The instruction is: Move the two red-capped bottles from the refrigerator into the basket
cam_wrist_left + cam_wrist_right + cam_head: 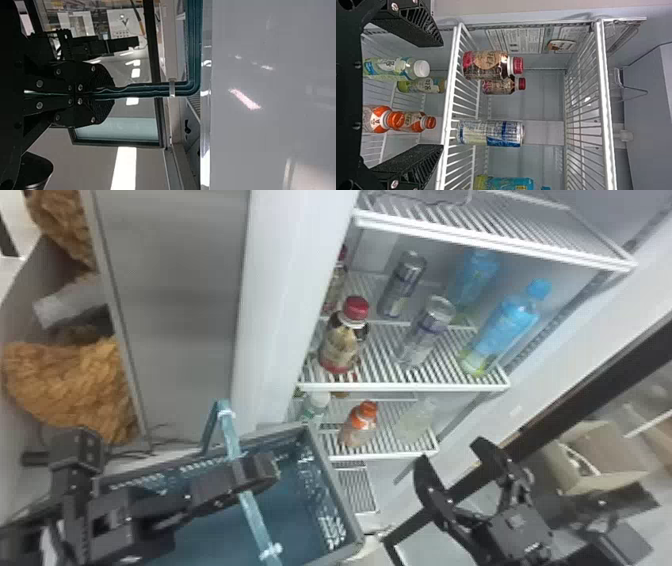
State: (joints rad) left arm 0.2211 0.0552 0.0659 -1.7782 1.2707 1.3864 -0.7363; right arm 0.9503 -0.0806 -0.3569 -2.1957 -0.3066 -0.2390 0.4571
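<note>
My left gripper (255, 475) is shut on the handle (231, 435) of the blue basket (337, 500); in the left wrist view, the gripper (105, 94) pinches that handle (146, 90). In front of the refrigerator, low on the right, my right gripper (452, 455) stands open and holds nothing. Its fingers (413, 23) are spread wide in the right wrist view. Two red-capped bottles stand upright at the left of the middle shelf: the front one (342, 340) and, behind it, the rear one (336, 285). The right wrist view has the front bottle (486, 65) and rear bottle (500, 85) too.
Cans (425, 332) and blue bottles (505, 330) share the middle shelf (400, 386). Orange-capped bottles (361, 422) and a white-capped bottle (411, 68) stand on the shelf below. The upper wire shelf (490, 240) overhangs the red-capped bottles. A cardboard box (595, 460) lies at the right.
</note>
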